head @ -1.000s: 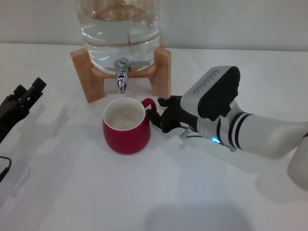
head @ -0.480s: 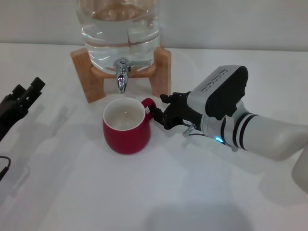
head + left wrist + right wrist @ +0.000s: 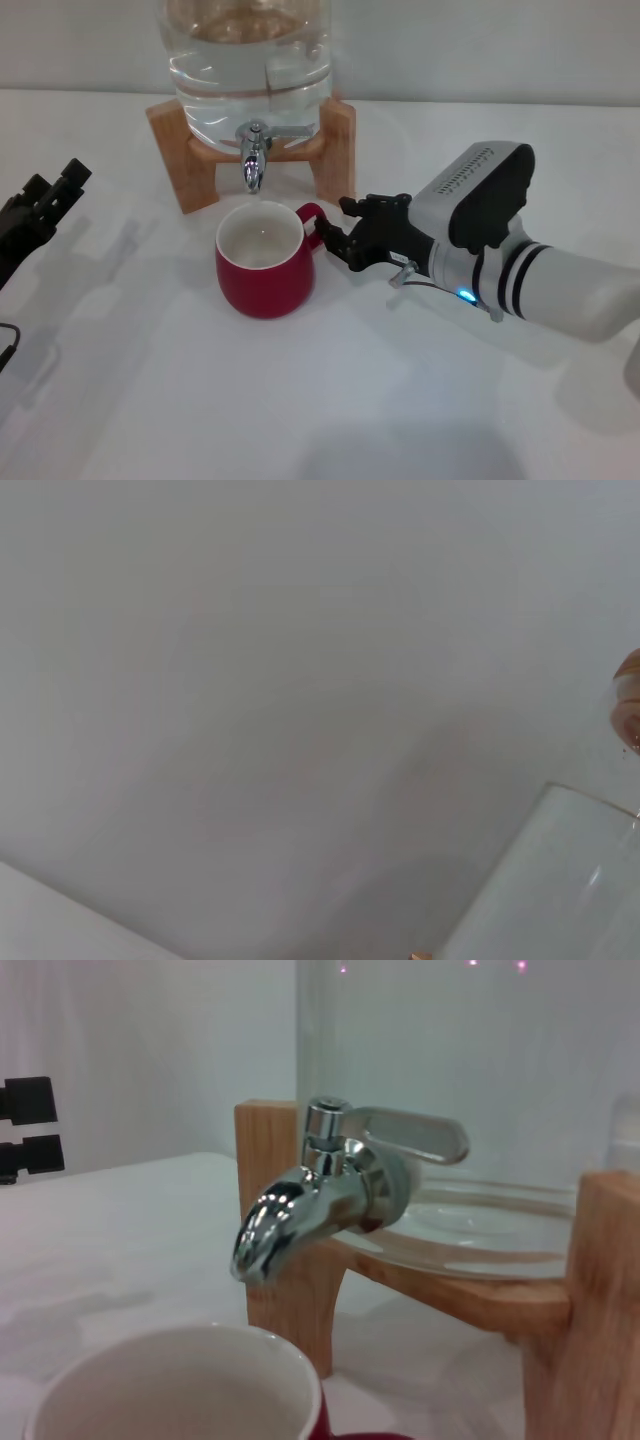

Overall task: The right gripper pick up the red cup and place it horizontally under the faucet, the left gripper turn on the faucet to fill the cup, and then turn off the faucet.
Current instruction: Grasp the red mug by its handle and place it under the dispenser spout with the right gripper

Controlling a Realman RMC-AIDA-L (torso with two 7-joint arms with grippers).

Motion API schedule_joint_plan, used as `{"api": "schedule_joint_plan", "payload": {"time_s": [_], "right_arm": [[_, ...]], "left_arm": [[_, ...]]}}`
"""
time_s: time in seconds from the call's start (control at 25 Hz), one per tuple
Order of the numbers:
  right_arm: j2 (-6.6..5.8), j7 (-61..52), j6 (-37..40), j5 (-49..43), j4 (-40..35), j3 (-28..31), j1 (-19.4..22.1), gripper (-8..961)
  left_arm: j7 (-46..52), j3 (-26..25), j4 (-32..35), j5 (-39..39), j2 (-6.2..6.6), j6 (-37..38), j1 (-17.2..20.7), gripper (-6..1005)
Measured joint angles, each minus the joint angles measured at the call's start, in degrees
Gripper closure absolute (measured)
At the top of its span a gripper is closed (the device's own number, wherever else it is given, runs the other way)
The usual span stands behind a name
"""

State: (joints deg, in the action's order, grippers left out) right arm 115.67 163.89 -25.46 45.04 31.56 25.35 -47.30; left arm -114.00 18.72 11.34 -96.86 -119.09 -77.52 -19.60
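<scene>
The red cup (image 3: pixel 265 263) stands upright on the white table, its white inside empty, directly below the spout of the chrome faucet (image 3: pixel 253 150). My right gripper (image 3: pixel 326 242) is just right of the cup, open, with its fingertips on either side of the small loop handle (image 3: pixel 311 214). The right wrist view shows the faucet (image 3: pixel 320 1185) close up with its lever lying sideways, and the cup's rim (image 3: pixel 170 1385) under the spout. No water runs. My left gripper (image 3: pixel 48 200) hangs at the far left, well away from the faucet, open.
The glass water jar (image 3: pixel 250 60) rests on a wooden stand (image 3: pixel 172 135) at the back of the table. The left wrist view shows only a pale wall and the jar's edge (image 3: pixel 560 880). Bare tabletop lies in front of the cup.
My right arm has barely moved and is still at the handle of the cup, which stayed nearly in place under the spout. The left gripper has barely moved.
</scene>
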Motion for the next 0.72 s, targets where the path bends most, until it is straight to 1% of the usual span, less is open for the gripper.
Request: {"api": "schedule_joint_plan", "payload": {"time_s": [0.32, 0.52, 0.72], "right_arm": [[-0.24, -2.2, -0.9, -1.7, -0.5, 0.1, 0.7, 560], [-0.44, -2.8, -4.1, -1.9, -1.0, 0.5, 2.2, 560], [-0.57, -7.5, -6.2, -5.2, -2.9, 0.7, 2.6, 560]], "left_arm": [[0.1, 0.0, 0.0, 0.0, 0.00, -0.3, 0.0, 163], [0.2, 0.0, 0.0, 0.0, 0.00, -0.4, 0.0, 163], [0.5, 0.1, 0.1, 0.0, 0.00, -0.4, 0.1, 163]]}}
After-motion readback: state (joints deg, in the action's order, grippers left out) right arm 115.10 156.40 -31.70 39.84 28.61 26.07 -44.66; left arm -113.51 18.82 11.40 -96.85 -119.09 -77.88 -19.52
